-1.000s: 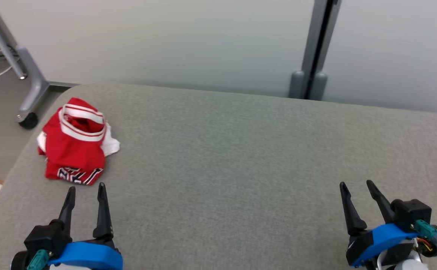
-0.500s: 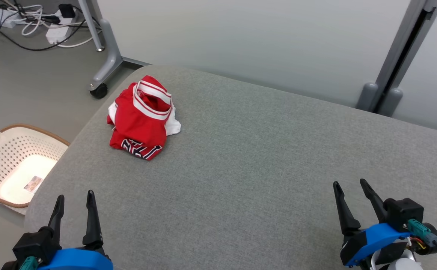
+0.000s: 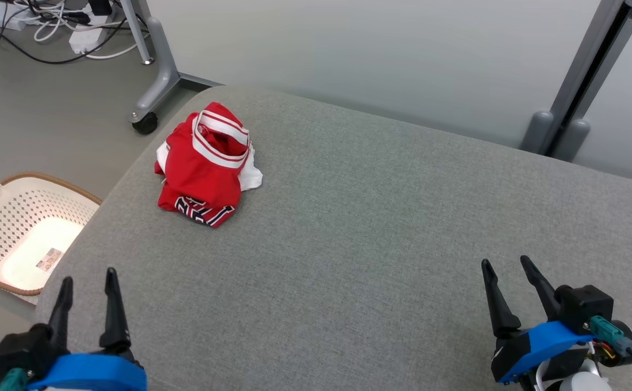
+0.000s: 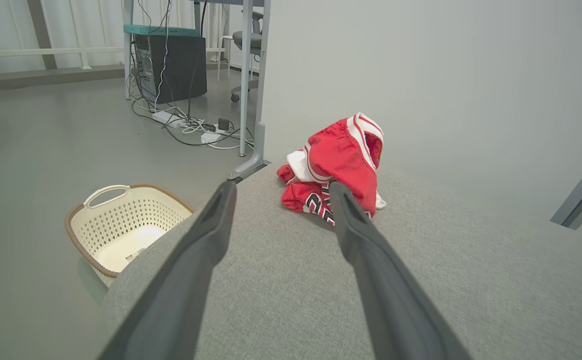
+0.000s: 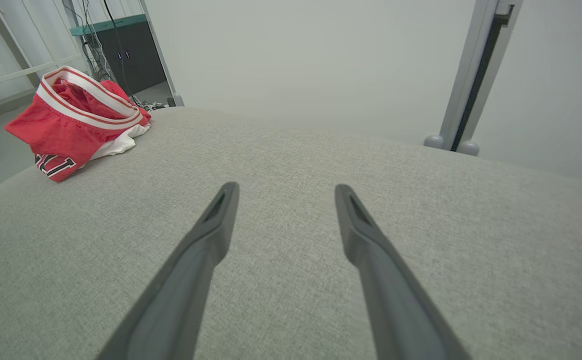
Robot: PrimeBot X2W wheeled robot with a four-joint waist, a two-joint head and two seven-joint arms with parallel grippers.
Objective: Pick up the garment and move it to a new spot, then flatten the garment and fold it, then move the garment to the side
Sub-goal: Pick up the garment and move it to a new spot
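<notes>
The red garment point(image 3: 204, 165) lay crumpled in a heap near the far left corner of the grey padded surface point(image 3: 375, 228), its white-striped band uppermost; the left gripper point(image 3: 88, 275) hung over the near left corner, fingers spread, holding nothing; the right gripper point(image 3: 505, 261) was by the near edge toward the right corner, likewise spread and empty; a white basket point(image 3: 6, 214) stood on the floor beyond the left edge.

Red garment point(image 3: 203, 165) crumpled, white-striped, near cushion's far-left corner.
</notes>
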